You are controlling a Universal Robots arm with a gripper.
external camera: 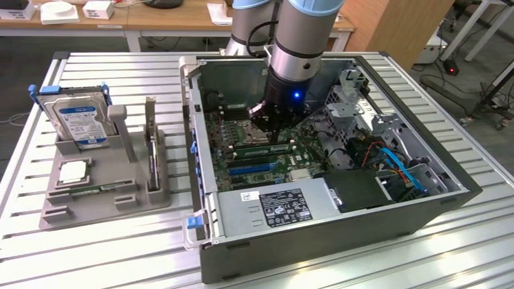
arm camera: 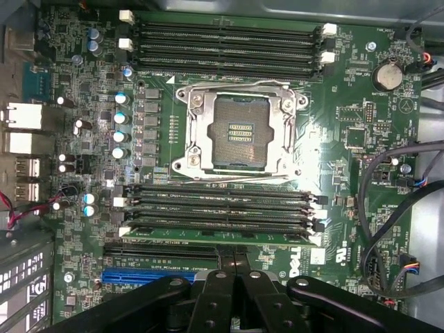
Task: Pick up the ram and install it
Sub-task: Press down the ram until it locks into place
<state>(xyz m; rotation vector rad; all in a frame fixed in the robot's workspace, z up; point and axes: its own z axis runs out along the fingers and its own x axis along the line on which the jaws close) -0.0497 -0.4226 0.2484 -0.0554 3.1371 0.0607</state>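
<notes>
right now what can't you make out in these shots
- Exterior view: the pincer tips and what they hold, hidden by the arm's own body.
- Exterior view: the ram in the grey holder is edge-on, details too small.
- Wrist view: the motherboard lettering is too small to read.

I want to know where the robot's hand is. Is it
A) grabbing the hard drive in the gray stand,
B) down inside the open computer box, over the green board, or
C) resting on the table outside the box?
B: the gripper reaches down inside the open computer case, just above the green motherboard, while the hard drive sits apart in the gray stand.
</notes>
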